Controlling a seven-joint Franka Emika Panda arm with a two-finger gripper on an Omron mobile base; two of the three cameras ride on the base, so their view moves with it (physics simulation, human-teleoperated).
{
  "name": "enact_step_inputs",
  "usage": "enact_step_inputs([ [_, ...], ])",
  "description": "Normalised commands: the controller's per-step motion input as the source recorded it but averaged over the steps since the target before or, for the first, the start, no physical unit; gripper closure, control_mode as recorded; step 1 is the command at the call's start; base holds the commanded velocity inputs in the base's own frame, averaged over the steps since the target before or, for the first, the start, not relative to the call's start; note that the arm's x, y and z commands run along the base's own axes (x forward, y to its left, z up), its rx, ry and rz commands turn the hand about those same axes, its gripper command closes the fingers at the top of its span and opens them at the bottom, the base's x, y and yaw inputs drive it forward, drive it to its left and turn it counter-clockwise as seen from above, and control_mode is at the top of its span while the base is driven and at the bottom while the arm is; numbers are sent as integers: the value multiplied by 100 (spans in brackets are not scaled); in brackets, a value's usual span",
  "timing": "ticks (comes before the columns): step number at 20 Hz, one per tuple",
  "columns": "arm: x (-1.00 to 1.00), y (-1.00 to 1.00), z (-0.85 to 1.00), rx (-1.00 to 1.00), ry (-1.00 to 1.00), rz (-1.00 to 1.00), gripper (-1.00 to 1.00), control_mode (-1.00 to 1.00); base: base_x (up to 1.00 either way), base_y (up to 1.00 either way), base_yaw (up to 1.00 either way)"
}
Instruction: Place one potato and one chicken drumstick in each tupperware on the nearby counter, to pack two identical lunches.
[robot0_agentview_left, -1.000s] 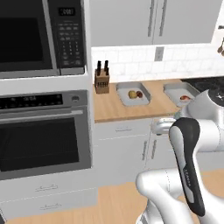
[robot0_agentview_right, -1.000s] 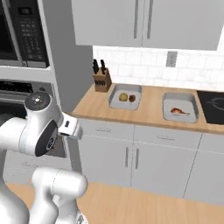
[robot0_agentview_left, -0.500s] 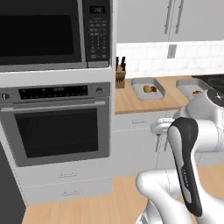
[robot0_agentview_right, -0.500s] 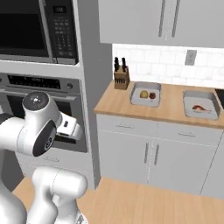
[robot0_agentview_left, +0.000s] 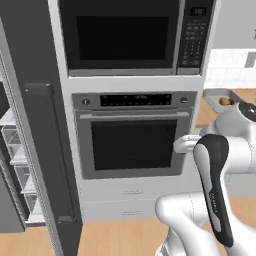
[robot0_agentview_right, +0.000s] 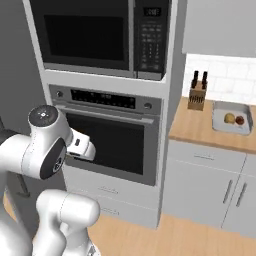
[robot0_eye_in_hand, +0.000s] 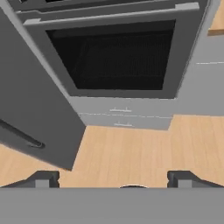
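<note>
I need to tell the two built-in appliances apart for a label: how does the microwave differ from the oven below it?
The microwave sits higher, with its button panel in a vertical strip right of its window; the oven has its controls in a horizontal strip above its window. The oven has a long bar handle across its door; the microwave shows none. Both have dark glass windows in silver-grey frames and stand in the same tall white cabinet.

A brushed-steel built-in oven with dark glossy glass door (robot0_agentview_left: 132, 142) is gleaming beside the matt light-brown wooden counter (robot0_agentview_right: 200, 127).
</note>
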Motion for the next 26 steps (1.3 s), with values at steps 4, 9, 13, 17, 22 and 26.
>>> enact_step_inputs([
  [4,0,0,0,0,0,0,-100,100,-30,84,33],
  [9,0,0,0,0,0,0,-100,100,-96,64,14],
  [13,0,0,0,0,0,0,-100,100,-96,73,4],
  [17,0,0,0,0,0,0,-100,100,0,100,0],
  [22,0,0,0,0,0,0,-100,100,53,100,-1],
  [26,0,0,0,0,0,0,-100,100,28,100,-13],
])
